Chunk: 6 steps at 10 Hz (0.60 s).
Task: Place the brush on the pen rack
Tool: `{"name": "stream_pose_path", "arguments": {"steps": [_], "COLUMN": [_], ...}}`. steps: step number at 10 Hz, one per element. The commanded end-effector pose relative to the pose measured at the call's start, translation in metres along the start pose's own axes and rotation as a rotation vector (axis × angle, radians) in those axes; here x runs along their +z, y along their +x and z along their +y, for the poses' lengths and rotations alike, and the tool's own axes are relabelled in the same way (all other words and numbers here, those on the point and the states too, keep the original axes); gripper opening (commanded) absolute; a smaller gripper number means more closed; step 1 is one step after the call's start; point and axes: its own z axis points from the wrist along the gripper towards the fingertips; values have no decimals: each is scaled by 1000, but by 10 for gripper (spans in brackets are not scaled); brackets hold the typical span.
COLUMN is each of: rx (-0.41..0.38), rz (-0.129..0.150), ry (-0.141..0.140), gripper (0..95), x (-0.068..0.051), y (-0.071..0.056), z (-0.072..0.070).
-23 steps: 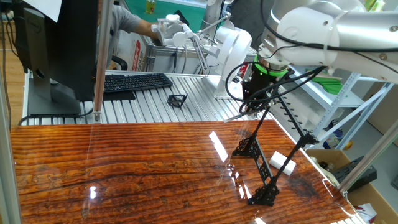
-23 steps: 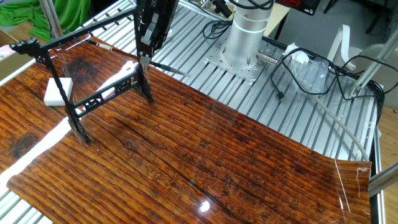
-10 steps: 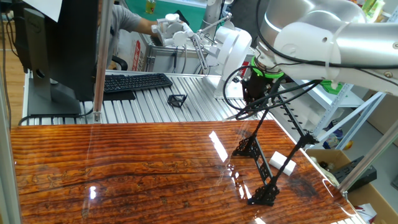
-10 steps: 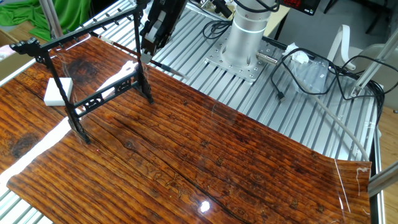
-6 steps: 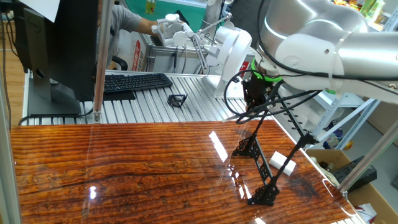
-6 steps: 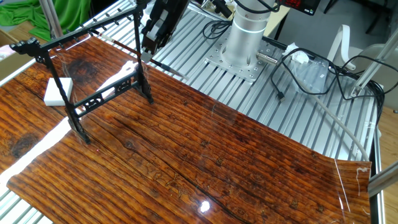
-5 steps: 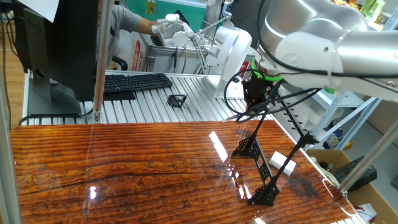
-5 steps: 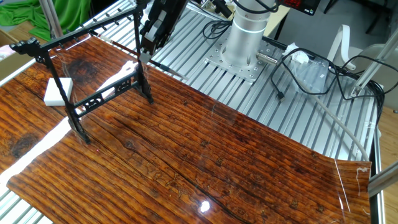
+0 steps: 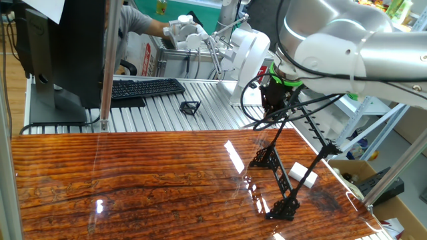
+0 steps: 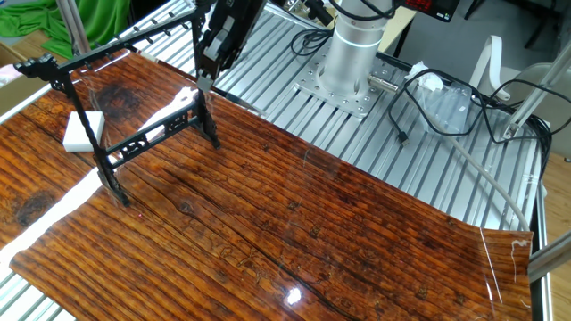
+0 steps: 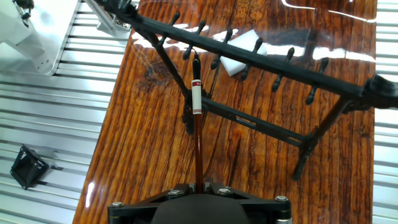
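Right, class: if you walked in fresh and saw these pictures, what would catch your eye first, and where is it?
First, the long black pen rack standing across the glossy wooden board, a white block lying beside it. Next, the gripper poised above one end of the rack, its jaws shut on the thin brush, whose tip reaches up to the rack's hooked top bar.

The rack is standing on the table, a block lying beside it, the brush hanging above.
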Motion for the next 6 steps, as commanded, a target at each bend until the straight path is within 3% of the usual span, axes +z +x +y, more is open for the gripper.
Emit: {"name": "stream_pose_path", "arguments": {"steps": [1,6], "rx": [6,-2], "rz": [1,4], "ry": [1,0], "gripper": [0,0], "x": [1,3], "y": [-1,-4], "z": [2,2]}}
